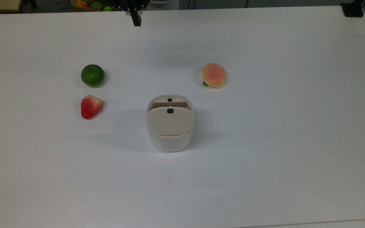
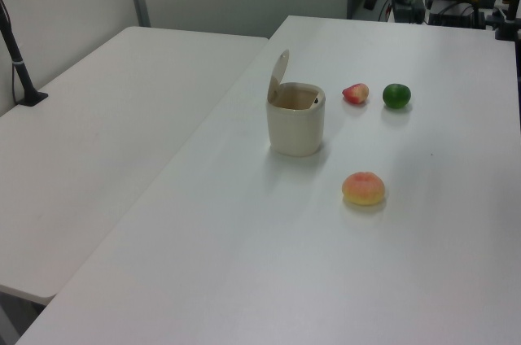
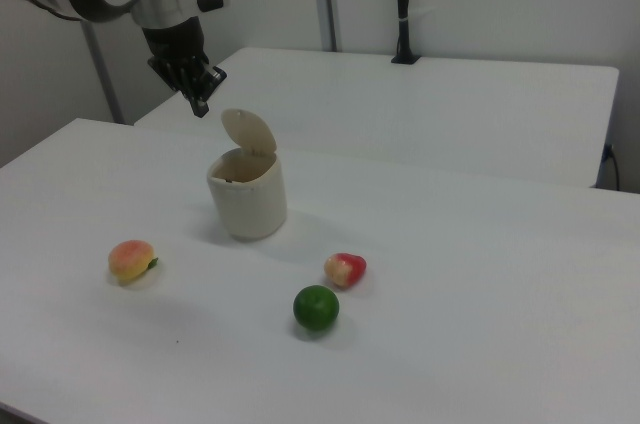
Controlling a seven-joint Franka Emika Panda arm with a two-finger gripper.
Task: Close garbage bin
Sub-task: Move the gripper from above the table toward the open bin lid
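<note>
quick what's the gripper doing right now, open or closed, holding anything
Gripper: closed, holding nothing, in the air above and apart from the garbage bin.

Open-lidded garbage bin (image 2: 295, 121) near strawberry (image 2: 355, 93), lime (image 2: 396, 96), peach (image 2: 363, 189).

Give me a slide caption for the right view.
Gripper hangs above the open-lidded garbage bin, fruit scattered on the table.

white table (image 1: 265, 158), garbage bin (image 1: 169, 133), lime (image 1: 92, 75), strawberry (image 1: 90, 106), peach (image 1: 214, 75)
</note>
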